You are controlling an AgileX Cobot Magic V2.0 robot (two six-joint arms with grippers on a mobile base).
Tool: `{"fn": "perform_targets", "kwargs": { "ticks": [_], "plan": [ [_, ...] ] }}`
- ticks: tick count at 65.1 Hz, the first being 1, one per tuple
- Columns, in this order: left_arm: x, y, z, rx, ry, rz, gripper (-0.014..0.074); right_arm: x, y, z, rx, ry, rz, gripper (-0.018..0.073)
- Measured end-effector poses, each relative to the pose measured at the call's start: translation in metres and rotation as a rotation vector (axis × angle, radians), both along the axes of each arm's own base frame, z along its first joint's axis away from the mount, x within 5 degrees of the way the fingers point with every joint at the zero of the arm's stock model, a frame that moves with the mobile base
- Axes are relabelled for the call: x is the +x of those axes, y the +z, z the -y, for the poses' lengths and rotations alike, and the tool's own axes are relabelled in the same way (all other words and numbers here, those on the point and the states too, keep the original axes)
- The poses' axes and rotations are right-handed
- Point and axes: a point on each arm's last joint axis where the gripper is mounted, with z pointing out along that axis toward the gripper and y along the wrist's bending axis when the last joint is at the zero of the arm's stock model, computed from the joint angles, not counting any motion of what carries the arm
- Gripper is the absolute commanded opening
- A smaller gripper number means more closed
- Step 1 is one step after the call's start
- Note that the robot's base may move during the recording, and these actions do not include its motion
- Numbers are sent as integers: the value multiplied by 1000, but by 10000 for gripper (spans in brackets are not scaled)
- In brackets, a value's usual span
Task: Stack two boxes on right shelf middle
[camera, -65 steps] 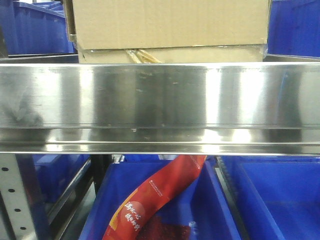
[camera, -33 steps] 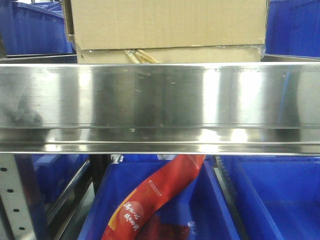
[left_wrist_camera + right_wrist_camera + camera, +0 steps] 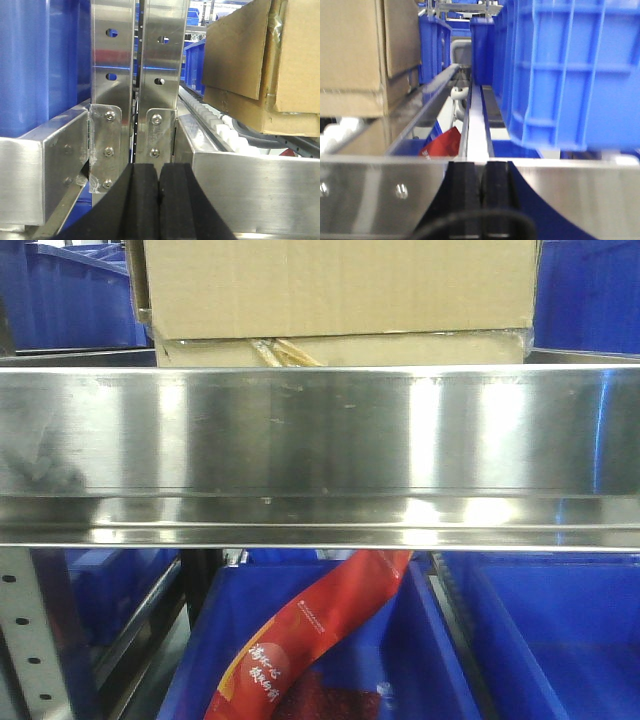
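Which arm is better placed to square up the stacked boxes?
Left, probably. The top box overhangs the lower box on that side, and the left gripper, jaws shut, sees its face close by. The right gripper is crowded by a blue bin.

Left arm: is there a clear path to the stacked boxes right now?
Probably not head-on: the left pincer, shut, faces the shelf uprights, and the boxes sit off to its right. Shifting right looks needed.
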Motion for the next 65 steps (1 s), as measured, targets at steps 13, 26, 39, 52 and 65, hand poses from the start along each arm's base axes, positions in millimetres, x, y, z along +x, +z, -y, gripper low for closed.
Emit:
{"fn": "perform_targets", "kwargs": {
  "ticks": [13,26,39,52,65],
  "plan": [
    [0,0,0,0,0,0,-111,1,-1,1,-2,-8,43,-154],
    [0,0,0,0,0,0,-111,1,0,1,0,-10,56,-154],
    [0,0,0,0,0,1,-111,1,1,1,0,-11,64,-154],
    [0,0,0,0,0,1,-111,1,1,1,0,-11,64,-154],
    [0,0,0,0,0,2,-111,1,1,1,1,-11,64,-154]
  ]
}}
